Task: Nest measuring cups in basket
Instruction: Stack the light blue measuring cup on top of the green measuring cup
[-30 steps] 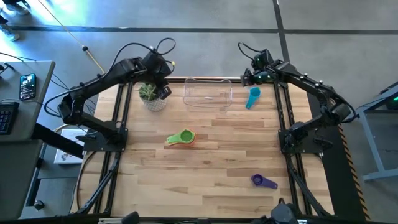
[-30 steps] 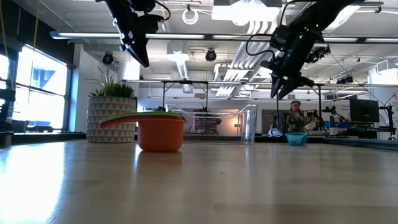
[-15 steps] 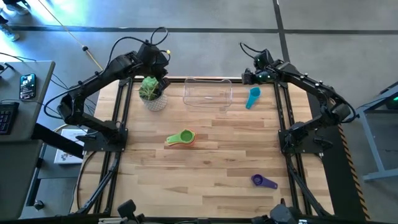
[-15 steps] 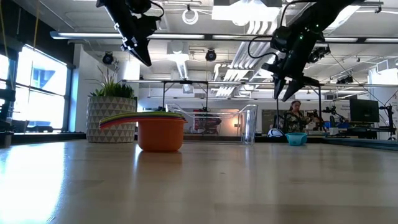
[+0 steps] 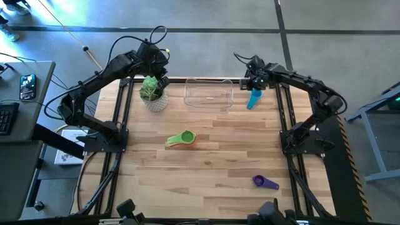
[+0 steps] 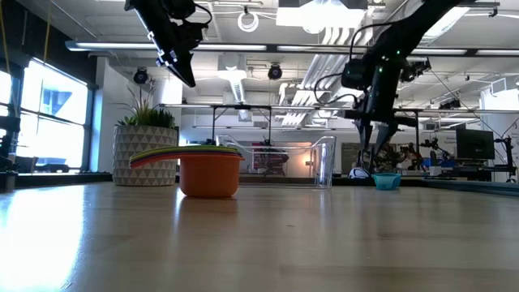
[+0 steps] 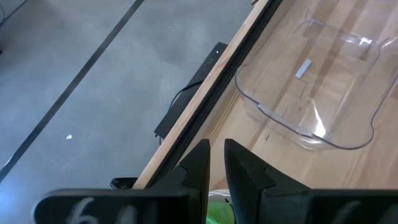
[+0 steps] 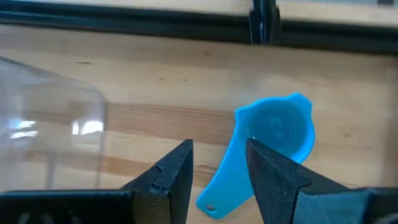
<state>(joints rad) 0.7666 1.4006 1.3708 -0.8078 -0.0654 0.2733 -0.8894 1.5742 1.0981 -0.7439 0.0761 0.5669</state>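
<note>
We hover our right claw (image 8: pixel 217 171), fingers parted and grasping nothing, above the light blue cup (image 8: pixel 273 140) beside the basket (image 5: pixel 209 94) (left claw (image 7: pixel 214 165) waits nearly clenched above the plant (image 5: pixel 150 89)), ready to pick it up.

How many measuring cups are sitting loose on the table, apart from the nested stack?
2: the light blue cup right of the basket, under the right pincer, and the purple cup near the front right. The stack may hide more.
</note>
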